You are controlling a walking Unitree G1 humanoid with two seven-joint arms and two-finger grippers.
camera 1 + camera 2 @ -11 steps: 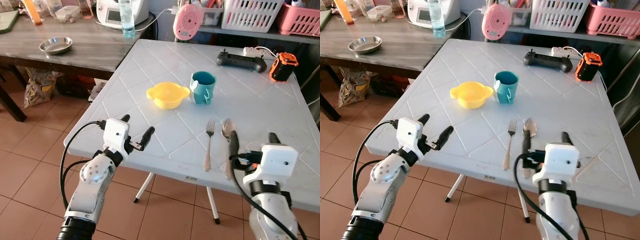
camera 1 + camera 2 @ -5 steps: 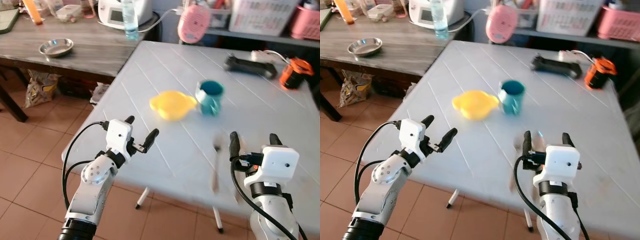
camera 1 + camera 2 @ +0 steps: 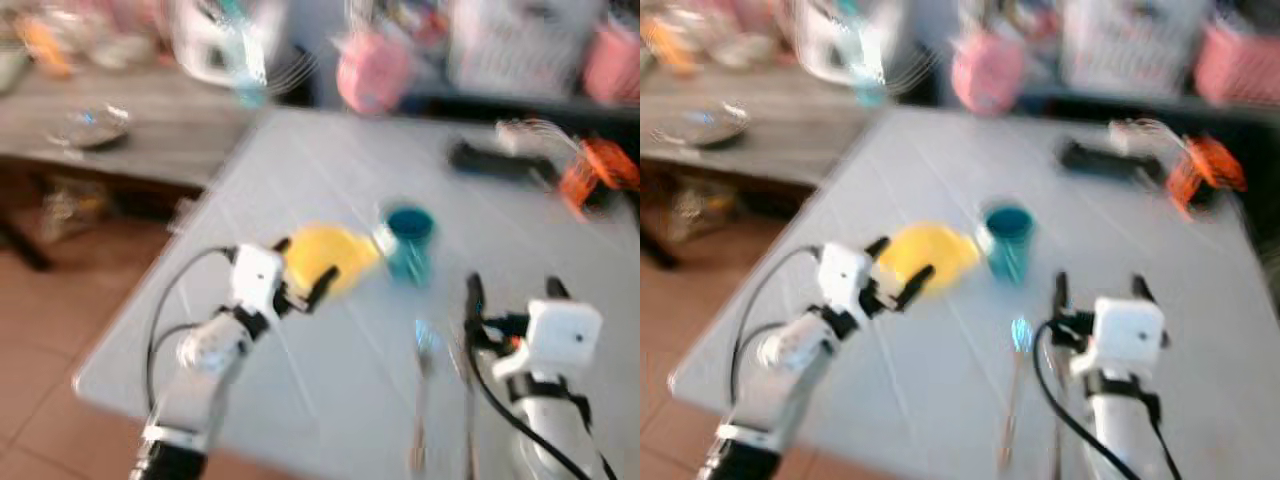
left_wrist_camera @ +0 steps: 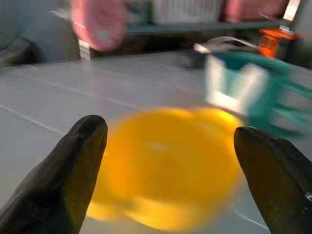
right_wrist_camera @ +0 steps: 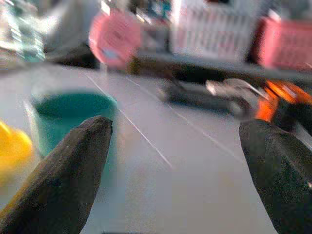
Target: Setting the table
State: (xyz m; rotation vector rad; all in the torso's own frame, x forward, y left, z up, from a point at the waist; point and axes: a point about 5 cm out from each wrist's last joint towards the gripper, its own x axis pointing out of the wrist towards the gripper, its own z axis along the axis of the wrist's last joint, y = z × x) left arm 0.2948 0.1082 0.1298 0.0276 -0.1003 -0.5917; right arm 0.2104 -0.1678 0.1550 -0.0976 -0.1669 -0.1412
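The pictures are blurred by motion. A yellow bowl (image 3: 330,258) rests on the white table (image 3: 300,180), with a teal cup (image 3: 408,240) just to its right. A fork (image 3: 420,400) and a spoon (image 3: 466,420) lie near the front edge. My left gripper (image 3: 302,272) is open right in front of the yellow bowl (image 4: 165,165), which lies between its fingers (image 4: 80,156) in the left wrist view. My right gripper (image 3: 512,290) is open above the cutlery, facing the bare table to the right of the teal cup (image 5: 68,117).
A black controller (image 3: 495,162) and an orange device (image 3: 590,175) lie at the table's far right. A pink round object (image 3: 365,70) and baskets stand behind. A wooden table (image 3: 120,100) with a metal dish (image 3: 88,125) is at the left.
The camera has moved forward and the picture has blurred. Both grippers are now over the table, the left one close up to the yellow bowl.
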